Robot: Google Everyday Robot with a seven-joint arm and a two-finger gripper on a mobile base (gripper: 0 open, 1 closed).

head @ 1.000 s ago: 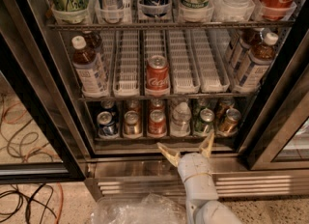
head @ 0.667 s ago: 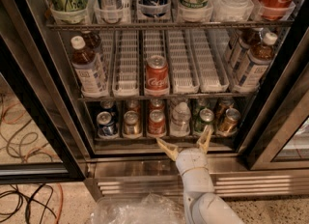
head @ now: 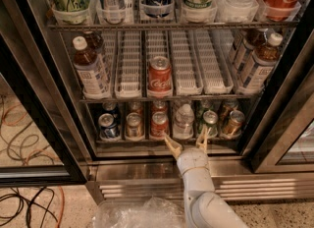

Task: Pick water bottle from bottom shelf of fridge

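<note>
The water bottle (head: 184, 120), small, clear and ribbed with a white cap, stands at the front of the bottom shelf (head: 162, 140) of the open fridge (head: 49, 99), between cans. My gripper (head: 187, 139) is on a white arm rising from the bottom edge. It is open, with its two tan fingers spread just in front of the shelf rail, right below the bottle. One finger (head: 171, 146) points at the red can beside the bottle, the other (head: 202, 136) reaches up by the bottle's right side. Nothing is held.
Cans fill the bottom shelf: a blue one (head: 108, 126), a red one (head: 159, 124), a green one (head: 209, 122), a gold one (head: 232, 123). A red cola can (head: 160, 76) and brown-liquid bottles (head: 89, 70) sit above. Ribbed base grille (head: 147, 187) below; cables (head: 24, 207) on the floor at left.
The gripper has moved forward toward the bottom shelf, its fingertips now reaching the shelf rail under the water bottle. The shelf contents have not moved.
</note>
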